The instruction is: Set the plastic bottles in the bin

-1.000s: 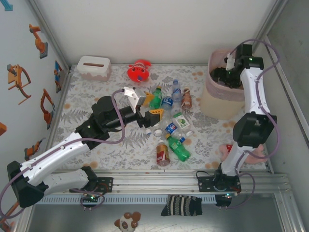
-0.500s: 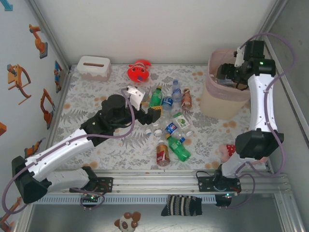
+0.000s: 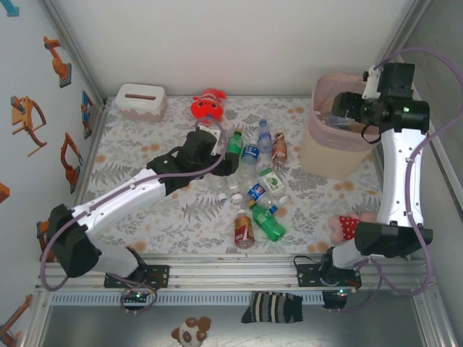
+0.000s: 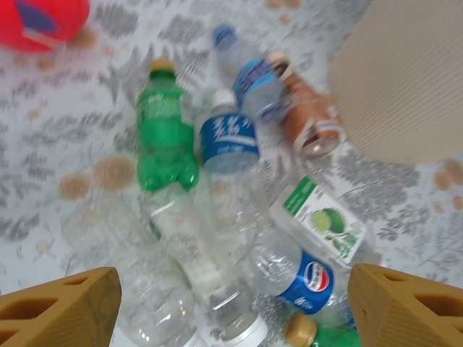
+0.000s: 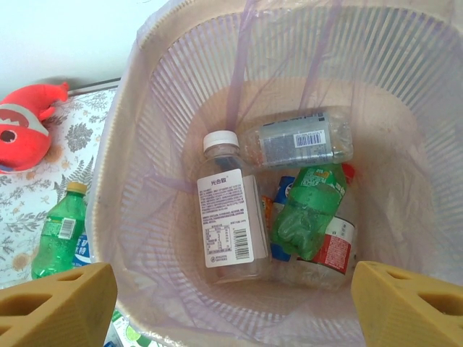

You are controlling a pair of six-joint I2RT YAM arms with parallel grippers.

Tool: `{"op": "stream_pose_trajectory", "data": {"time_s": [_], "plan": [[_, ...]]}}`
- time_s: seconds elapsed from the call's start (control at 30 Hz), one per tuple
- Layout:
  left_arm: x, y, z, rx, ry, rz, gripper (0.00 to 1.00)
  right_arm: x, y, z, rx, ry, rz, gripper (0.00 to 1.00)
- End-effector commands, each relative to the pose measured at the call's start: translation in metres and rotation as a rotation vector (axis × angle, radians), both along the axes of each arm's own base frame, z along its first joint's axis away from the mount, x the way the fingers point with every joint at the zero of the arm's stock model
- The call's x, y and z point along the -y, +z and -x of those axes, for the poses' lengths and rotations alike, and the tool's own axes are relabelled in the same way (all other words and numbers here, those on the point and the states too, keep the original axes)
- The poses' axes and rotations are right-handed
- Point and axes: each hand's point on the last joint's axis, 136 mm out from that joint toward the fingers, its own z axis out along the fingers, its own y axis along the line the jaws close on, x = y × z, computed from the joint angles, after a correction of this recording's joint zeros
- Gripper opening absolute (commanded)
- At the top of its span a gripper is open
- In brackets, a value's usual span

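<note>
Several plastic bottles lie in a heap mid-table: a green one [image 3: 233,144], a blue-labelled one [image 3: 250,153], a brown one [image 3: 279,148], a lime-labelled one [image 3: 273,181] and a red-labelled one [image 3: 244,230]. My left gripper [image 3: 228,168] hangs open just above the heap. In the left wrist view the left gripper [image 4: 235,311] straddles a clear bottle [image 4: 195,246] beside a Pepsi-labelled one [image 4: 300,275], touching neither. My right gripper [image 3: 340,108] is open over the pink bin [image 3: 329,155], nothing in it. The bin [image 5: 166,108] holds a white-labelled clear bottle [image 5: 226,224], a green bottle [image 5: 307,213] and others beneath the right gripper [image 5: 233,307].
A red plush toy [image 3: 207,107] and a white tissue box [image 3: 140,101] sit at the back of the mat. Another plush [image 3: 347,225] lies by the right arm's base. Walls close in left, back and right.
The left arm has stretched forward and brought its gripper down closer above the bottle heap. The right gripper has drawn back toward the bin's right rim, its arm straightening upward.
</note>
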Motion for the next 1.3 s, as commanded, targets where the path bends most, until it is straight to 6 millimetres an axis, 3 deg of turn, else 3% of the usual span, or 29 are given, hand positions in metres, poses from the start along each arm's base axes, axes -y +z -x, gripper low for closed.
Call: {"op": "stream_pose_trajectory", "data": {"time_s": [0.0, 0.23, 0.5, 0.73, 1.03, 1.27], "plan": [[-0.011, -0.027, -0.003, -0.151, 0.12, -0.006, 0.81, -0.001, 0.009, 0.003, 0.036, -0.008, -0.015, 0.83], [-0.012, -0.087, -0.005, -0.367, 0.21, 0.018, 0.74, -0.002, 0.001, 0.004, 0.02, -0.001, -0.019, 0.83], [-0.021, -0.131, 0.007, -0.485, 0.269, -0.042, 0.71, -0.005, 0.0, 0.003, 0.023, 0.008, -0.028, 0.82], [-0.027, -0.15, 0.024, -0.548, 0.293, -0.036, 0.68, -0.005, 0.0, 0.003, 0.024, 0.011, -0.029, 0.81], [-0.012, -0.172, 0.041, -0.617, 0.262, -0.018, 0.63, -0.007, 0.002, 0.004, 0.032, 0.017, -0.04, 0.81], [-0.015, -0.185, 0.043, -0.624, 0.275, -0.033, 0.56, -0.008, 0.002, 0.005, 0.031, 0.019, -0.043, 0.81]]}}
